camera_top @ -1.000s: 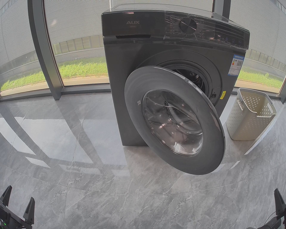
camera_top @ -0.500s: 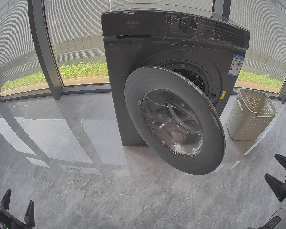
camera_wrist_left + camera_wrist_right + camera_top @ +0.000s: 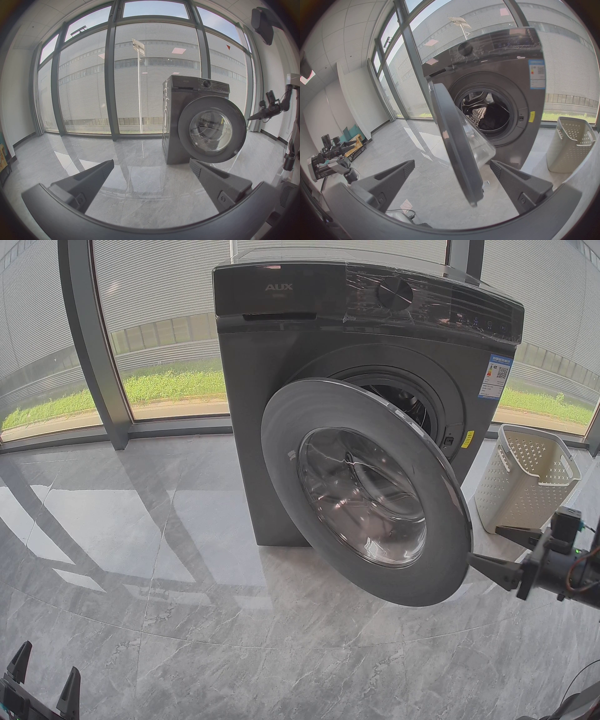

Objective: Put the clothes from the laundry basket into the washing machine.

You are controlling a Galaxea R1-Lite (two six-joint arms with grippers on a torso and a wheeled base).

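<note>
open door [image 3: 365, 490] fronting drum mouth [image 3: 403, 404], bare floor [image 3: 187, 615]

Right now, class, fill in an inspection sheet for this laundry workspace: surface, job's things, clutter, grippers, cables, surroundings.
surface: glossy grey tiled floor.
job's things: washing machine, its door swung open; dark clothes seemingly in the drum; laundry basket upright beside the machine, no clothes showing.
clutter: coloured items by a far wall, too small to tell.
grippers: left gripper open, low; right gripper open, near the door's edge.
cables: thin wires at the right wrist.
surroundings: tall windows, grass outside.
</note>
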